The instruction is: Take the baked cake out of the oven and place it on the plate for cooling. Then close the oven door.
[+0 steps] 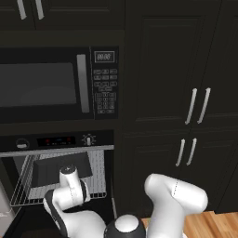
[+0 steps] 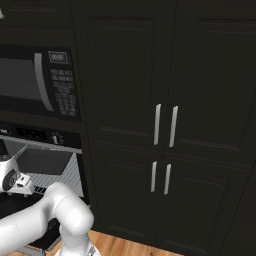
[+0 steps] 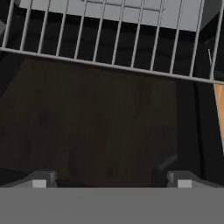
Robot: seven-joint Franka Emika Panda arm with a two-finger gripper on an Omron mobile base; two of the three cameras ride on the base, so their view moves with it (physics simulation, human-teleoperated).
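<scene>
- At the far left, the oven (image 1: pixel 56 158) is open: its control strip with a red display sits above the cavity, and a silver wire rack (image 1: pixel 100 174) is pulled forward out of it.
- On that rack lies a dark flat tray (image 1: pixel 60 168), slightly tilted in the left base view; it is seen again as a dark slab in the right base view (image 2: pixel 42 161).
- The baked cake is too small or too hidden to pick out in any view; my judgement is that it is in the oven, probably on or near the tray, but I cannot tell exactly where.
- The oven door (image 3: pixel 96 127) is dropped open; the hand view looks down on its dark glass panel just below the rack's front wire.
- The pincer (image 3: pixel 111 181) hovers over the open door, near the rack's front edge, with its two tips spread wide and nothing between them.
- Above the oven sits the black microwave (image 1: pixel 56 83) with its keypad, untouched and no part of the job.
- To the right stand tall dark cabinets (image 2: pixel 165 125) with silver handles, and a strip of wooden floor (image 1: pixel 209 225) shows at the bottom.
- No plate can be identified in these views.
- Progress, as I judge it: the task is at an early stage. The cake is not yet grasped; lifting it out, setting it on the plate and shutting the door are all left.
</scene>
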